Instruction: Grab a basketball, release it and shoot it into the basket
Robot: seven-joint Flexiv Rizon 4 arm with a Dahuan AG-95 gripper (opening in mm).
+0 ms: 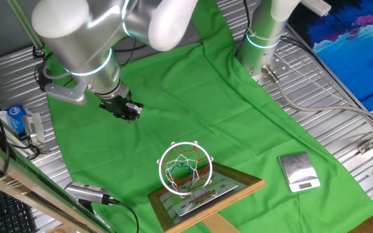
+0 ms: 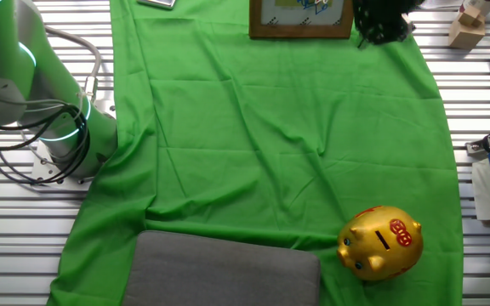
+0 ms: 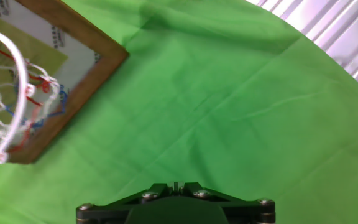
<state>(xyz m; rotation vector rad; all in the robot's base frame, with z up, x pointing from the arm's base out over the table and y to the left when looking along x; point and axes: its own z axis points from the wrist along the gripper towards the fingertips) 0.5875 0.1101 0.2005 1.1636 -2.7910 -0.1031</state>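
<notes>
The basket's white ring point(image 1: 185, 167) with its red, white and blue net stands on a wooden-framed backboard point(image 1: 203, 194) lying on the green cloth. The backboard shows in the other fixed view point(image 2: 300, 19), and ring point(image 3: 18, 81) and backboard point(image 3: 98, 62) show at the left of the hand view. My gripper point(image 1: 125, 109) hangs over the cloth left of the basket and some way from it. It is also in the other fixed view point(image 2: 381, 24) and the hand view point(image 3: 176, 186). Its jaws stand together with nothing seen between them. No basketball is in view.
A gold-and-red piggy bank point(image 2: 381, 242) sits beside a grey pad point(image 2: 228, 272). A silver scale point(image 1: 298, 171) lies right of the basket. A second arm's base point(image 1: 264, 39) stands at the cloth's edge. A blue and white packet point(image 1: 18, 120) lies on the slatted table.
</notes>
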